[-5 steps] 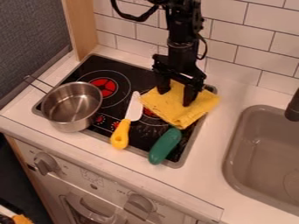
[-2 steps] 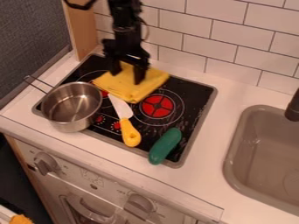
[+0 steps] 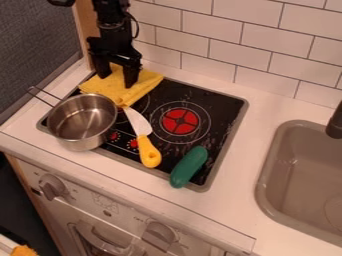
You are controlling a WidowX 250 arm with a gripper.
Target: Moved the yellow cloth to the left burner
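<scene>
A black gripper (image 3: 116, 81) stands over the back left of a toy stove (image 3: 224, 105), its two fingers parted and their tips down on a yellow cloth (image 3: 145, 86), part of which rises between them; whether it pinches a fold cannot be told. The cloth lies crumpled across the left burner (image 3: 143, 105), covering most of it, just behind a metal pot (image 3: 82, 122) whose wire handle points to the upper left. A knife (image 3: 148, 150) lies beside the pot, its blade tip at the cloth's near edge and its yellow handle toward the front. The right burner (image 3: 180, 121) shows a red centre, and a green toy vegetable (image 3: 189, 167) rests at the stove's front right. On the front panel, small dark markings sit between two knobs (image 3: 52, 186), too small to read. A grey sink (image 3: 264, 175) is set into the counter (image 3: 251, 135) at right, near white wall tiles (image 3: 257, 42).
</scene>
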